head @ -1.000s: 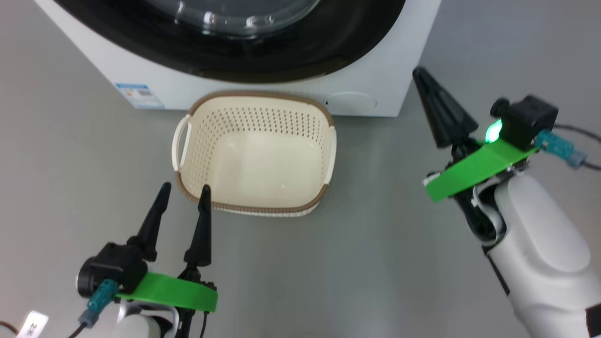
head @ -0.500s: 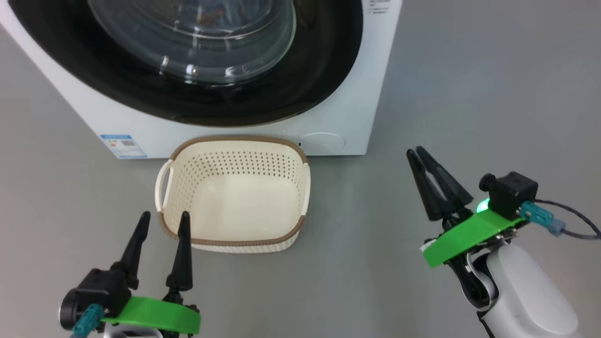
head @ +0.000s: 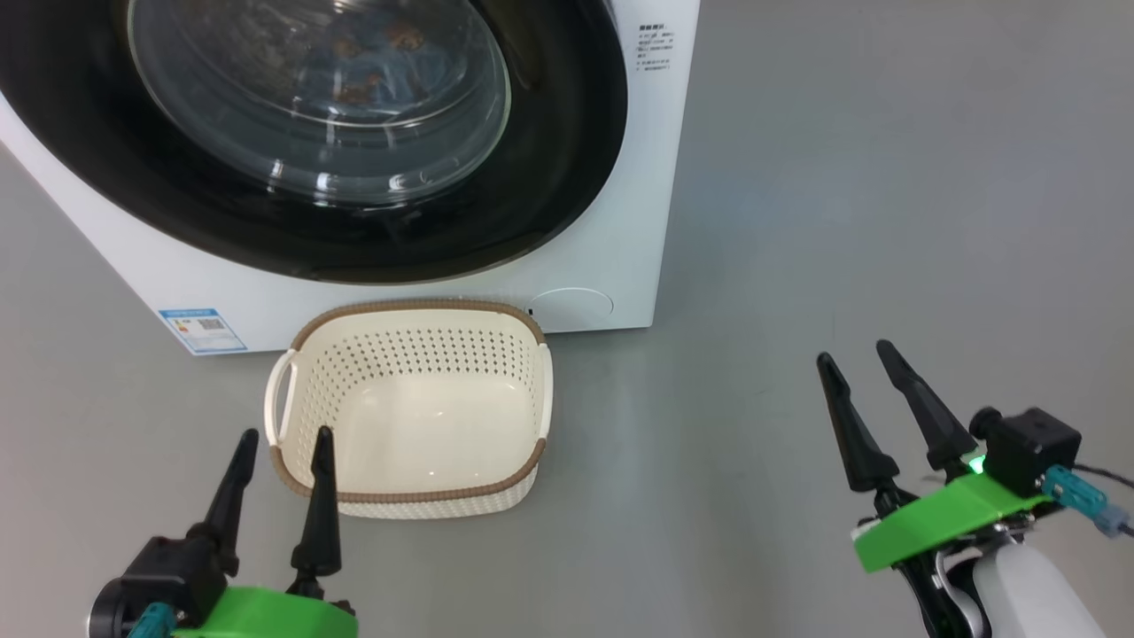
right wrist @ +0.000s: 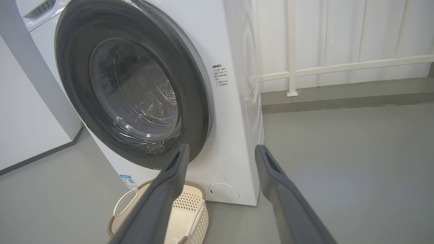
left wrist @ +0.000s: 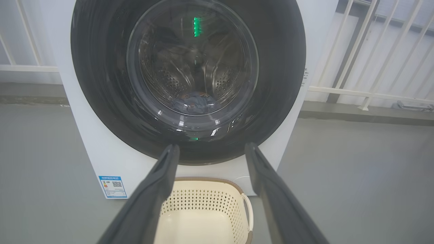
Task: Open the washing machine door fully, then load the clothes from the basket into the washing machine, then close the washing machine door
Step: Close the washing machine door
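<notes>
The washing machine stands at the top of the head view, its round black door flat against the front. Behind the glass bowl window lie the clothes, blue with orange prints, low in the drum. The cream basket sits on the floor right before the machine, nothing in it. My left gripper is open at the basket's near left corner, its fingertips over the rim. Off to the right, over bare floor, my right gripper is open and holds nothing.
Grey floor spreads to the right of the machine. White railing bars stand behind it. A white wall panel is at the machine's left side. A blue label marks the machine's lower front corner.
The head camera has tilted up, showing more of the door. My right gripper has gone from shut to open and has dropped back toward me, lower right. The left gripper stays by the basket.
</notes>
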Robot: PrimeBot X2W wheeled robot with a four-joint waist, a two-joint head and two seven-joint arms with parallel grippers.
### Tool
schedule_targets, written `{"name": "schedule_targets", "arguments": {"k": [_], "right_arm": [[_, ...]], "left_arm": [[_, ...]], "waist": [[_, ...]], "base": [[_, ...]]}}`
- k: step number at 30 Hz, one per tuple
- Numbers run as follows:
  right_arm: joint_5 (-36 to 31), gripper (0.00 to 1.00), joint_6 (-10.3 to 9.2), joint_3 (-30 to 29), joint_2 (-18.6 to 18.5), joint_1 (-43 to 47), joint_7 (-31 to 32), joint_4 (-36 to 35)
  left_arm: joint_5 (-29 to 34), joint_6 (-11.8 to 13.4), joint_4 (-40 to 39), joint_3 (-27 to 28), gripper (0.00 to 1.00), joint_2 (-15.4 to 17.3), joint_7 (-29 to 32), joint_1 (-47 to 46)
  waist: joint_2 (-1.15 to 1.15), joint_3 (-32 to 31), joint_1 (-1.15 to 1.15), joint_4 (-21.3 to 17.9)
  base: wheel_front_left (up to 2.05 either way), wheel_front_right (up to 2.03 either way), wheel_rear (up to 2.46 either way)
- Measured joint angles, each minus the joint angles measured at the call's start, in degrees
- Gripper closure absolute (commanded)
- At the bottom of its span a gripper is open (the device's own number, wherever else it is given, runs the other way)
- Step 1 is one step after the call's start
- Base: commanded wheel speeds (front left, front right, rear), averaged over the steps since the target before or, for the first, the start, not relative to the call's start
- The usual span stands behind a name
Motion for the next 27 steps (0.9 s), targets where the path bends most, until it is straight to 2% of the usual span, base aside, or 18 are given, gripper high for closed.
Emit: {"name": "schedule_targets", "arguments": {"k": [13, 27], "right_arm": [[-4.21, 0.0, 0.0, -8.26, 4.72, 8.4, 0.0, -4.24], [-6.71, 0.0, 0.0, -11.84, 5.63, 10.6, 0.0, -6.05]], "left_arm": [[1.97, 1.25, 0.43, 2.47, 0.0, 0.11, 0.01, 2.94], [2.44, 1.25, 0.91, 3.19, 0.0, 0.13, 0.01, 4.28]], "waist": [[0.0, -2.45, 0.0, -0.77], [0.0, -3.6, 0.0, -0.13]], "base": [[0.0, 0.0, 0.0], [0.0, 0.0, 0.0]]}}
